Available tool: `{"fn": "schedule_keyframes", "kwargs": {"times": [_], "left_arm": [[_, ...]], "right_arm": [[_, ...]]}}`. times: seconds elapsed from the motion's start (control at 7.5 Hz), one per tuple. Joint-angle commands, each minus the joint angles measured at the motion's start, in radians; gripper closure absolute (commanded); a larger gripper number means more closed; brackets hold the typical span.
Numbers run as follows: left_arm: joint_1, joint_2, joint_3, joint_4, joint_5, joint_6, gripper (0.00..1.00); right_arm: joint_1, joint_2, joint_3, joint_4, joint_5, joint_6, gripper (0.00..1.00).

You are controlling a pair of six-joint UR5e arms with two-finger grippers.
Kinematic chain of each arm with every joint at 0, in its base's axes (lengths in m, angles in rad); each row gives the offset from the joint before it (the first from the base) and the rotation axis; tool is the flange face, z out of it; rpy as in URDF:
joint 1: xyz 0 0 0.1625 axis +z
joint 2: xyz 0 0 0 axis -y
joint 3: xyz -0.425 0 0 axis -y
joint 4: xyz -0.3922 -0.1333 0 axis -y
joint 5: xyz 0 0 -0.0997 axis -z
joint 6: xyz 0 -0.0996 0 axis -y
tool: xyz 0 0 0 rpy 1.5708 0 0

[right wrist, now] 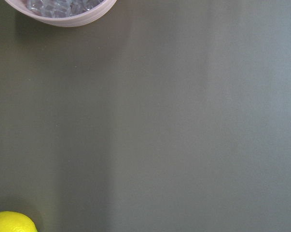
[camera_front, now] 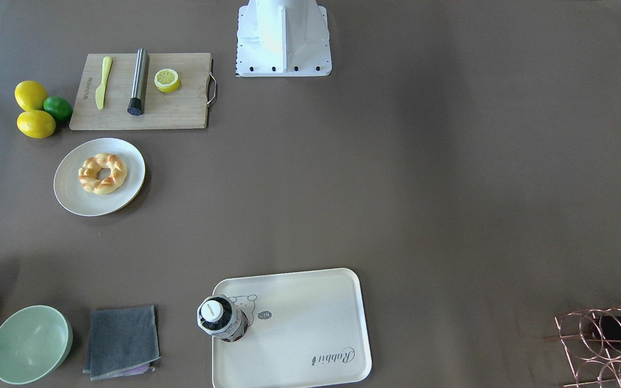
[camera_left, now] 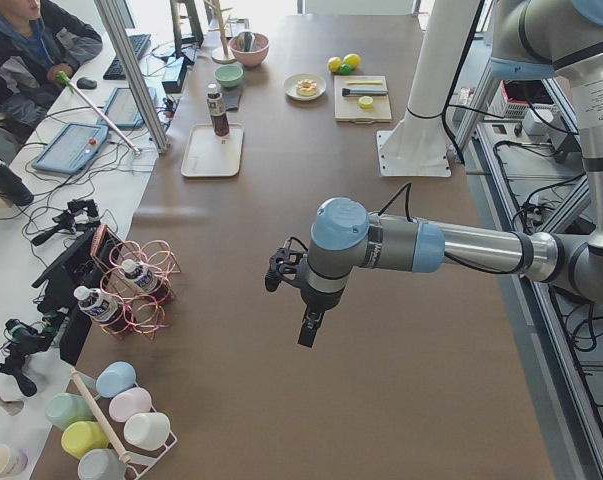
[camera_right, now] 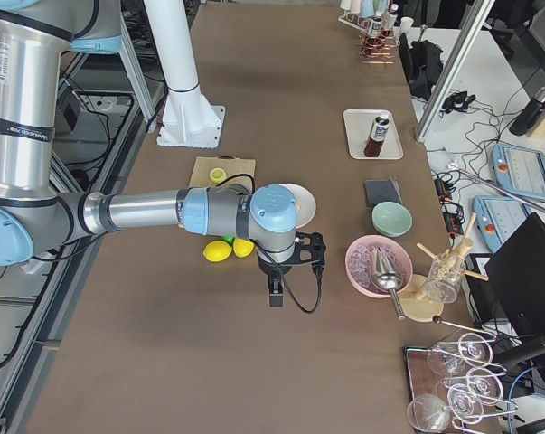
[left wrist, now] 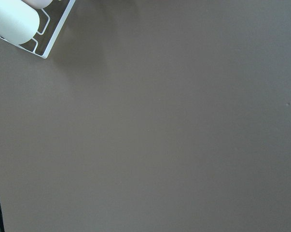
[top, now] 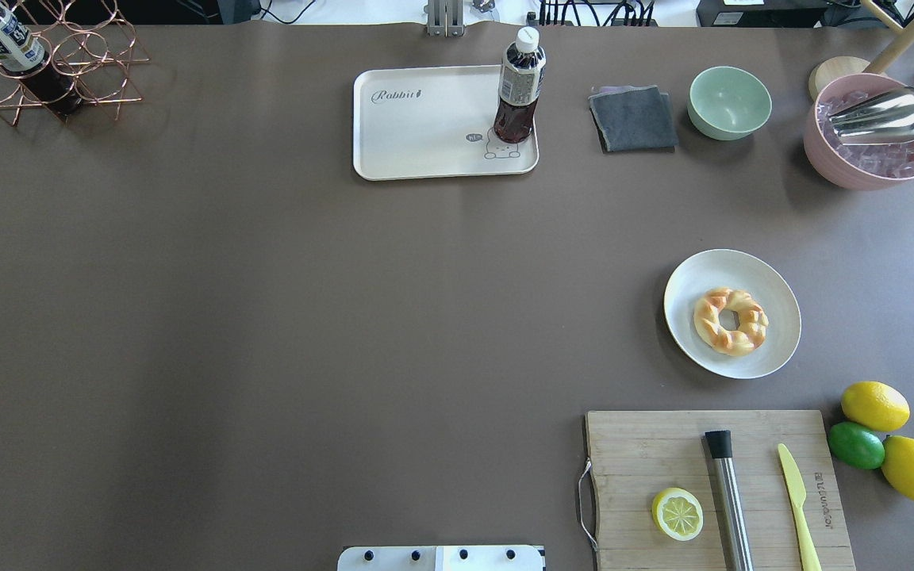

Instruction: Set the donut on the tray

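The golden-brown twisted donut lies on a round white plate, also in the overhead view. The cream "Rabbit" tray sits at the table's far side; it also shows in the front-facing view. A dark drink bottle stands on its bear-drawing corner. My left gripper hangs above bare table at the robot's left end, far from both. My right gripper hangs above the table at the right end, near the lemons. Both show only in side views, so I cannot tell whether they are open or shut.
A wooden cutting board holds a lemon half, a steel muddler and a yellow knife. Two lemons and a lime lie beside it. A grey cloth, green bowl, pink ice bowl and copper bottle rack line the far edge.
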Motion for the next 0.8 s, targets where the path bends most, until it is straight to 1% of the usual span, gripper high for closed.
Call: {"fn": "schedule_keyframes", "kwargs": {"times": [0.0, 0.67], "left_arm": [[-0.001, 0.002, -0.003, 0.021, 0.002, -0.001, 0.03], [-0.002, 0.01, 0.003, 0.02, 0.002, -0.001, 0.03]], "right_arm": [[0.0, 0.0, -0.001, 0.001, -0.001, 0.001, 0.0], [0.0, -0.002, 0.003, 0.004, 0.0, -0.004, 0.0]]}}
